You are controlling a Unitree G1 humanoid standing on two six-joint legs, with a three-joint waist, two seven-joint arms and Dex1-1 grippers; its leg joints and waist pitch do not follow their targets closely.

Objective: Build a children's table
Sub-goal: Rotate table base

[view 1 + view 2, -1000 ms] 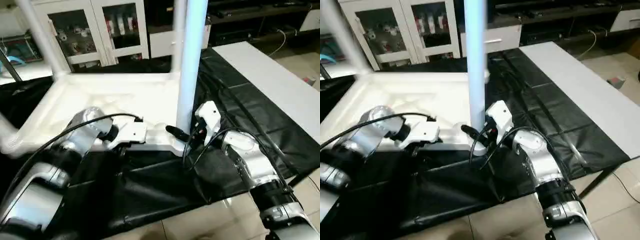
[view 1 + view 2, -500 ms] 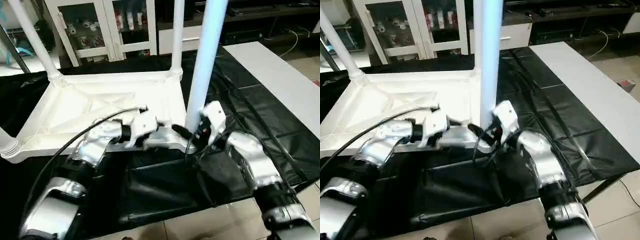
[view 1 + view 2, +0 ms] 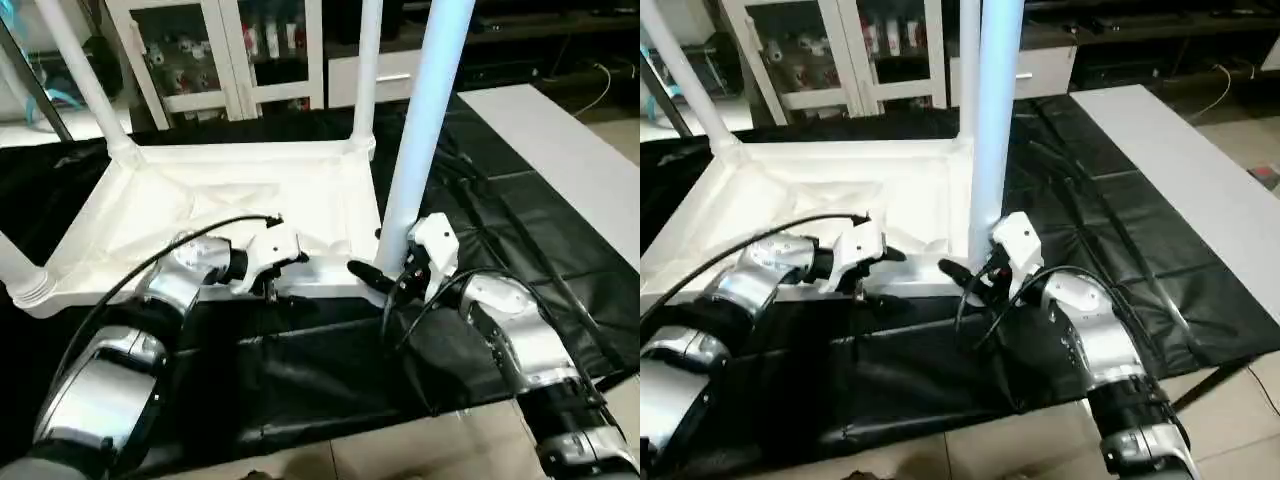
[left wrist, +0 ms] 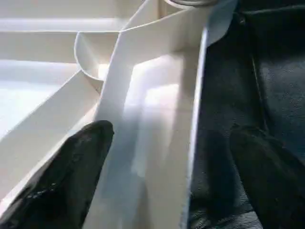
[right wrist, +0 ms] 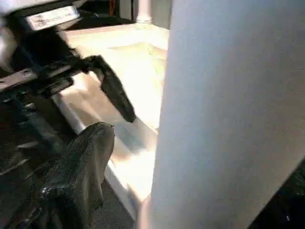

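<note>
Fingers of the left gripper (image 4: 167, 181) have spread wider, straddling the near rim of the upturned tabletop (image 3: 230, 200) on the counter (image 3: 520, 220); right gripper (image 3: 385, 270) remains open around the corner leg (image 3: 425, 110).

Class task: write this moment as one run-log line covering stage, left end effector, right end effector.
Stage: tabletop inverted, legs up | left end effector: open astride near rim | right end effector: around near-corner leg
</note>
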